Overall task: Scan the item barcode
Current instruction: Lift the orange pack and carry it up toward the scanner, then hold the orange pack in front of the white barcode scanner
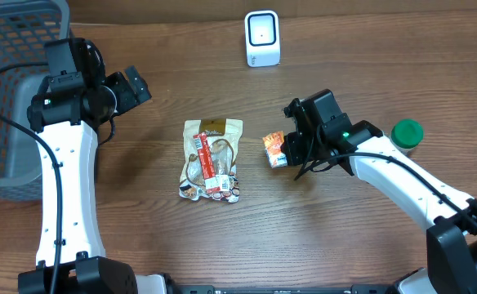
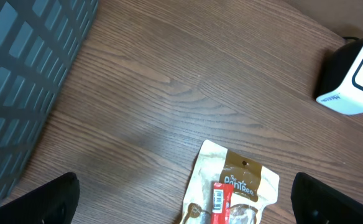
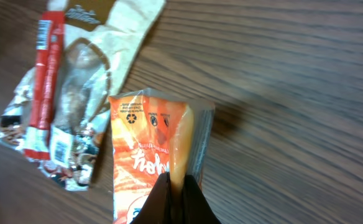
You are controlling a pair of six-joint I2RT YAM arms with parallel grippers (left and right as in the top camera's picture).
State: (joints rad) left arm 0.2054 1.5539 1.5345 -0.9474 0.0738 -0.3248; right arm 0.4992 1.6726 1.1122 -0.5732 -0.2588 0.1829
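Centre of the table (image 1: 222, 237): the right gripper (image 1: 291, 149) clamps the orange packet (image 1: 274, 149).
A tan snack bag (image 1: 211, 158) lies just beside it; the white scanner (image 1: 262, 37) stands near the far edge, the basket (image 1: 10, 49) at the far-left corner; the left gripper (image 1: 138, 86) gapes wide.

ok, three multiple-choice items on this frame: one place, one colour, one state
1. Where on the wooden table does the white box-shaped scanner stand?
A) near left corner
B) far side, about centre
C) near right corner

2. What colour is the round container's lid?
A) green
B) red
C) yellow

3. The right tool is:
A) wide open
B) shut on nothing
C) shut on the small orange plastic packet

Key:
1 B, the overhead view shows it at the top, mid-table.
2 A, plainly green beside the right arm.
3 C, the wrist view shows the fingers pinching the packet's fold.
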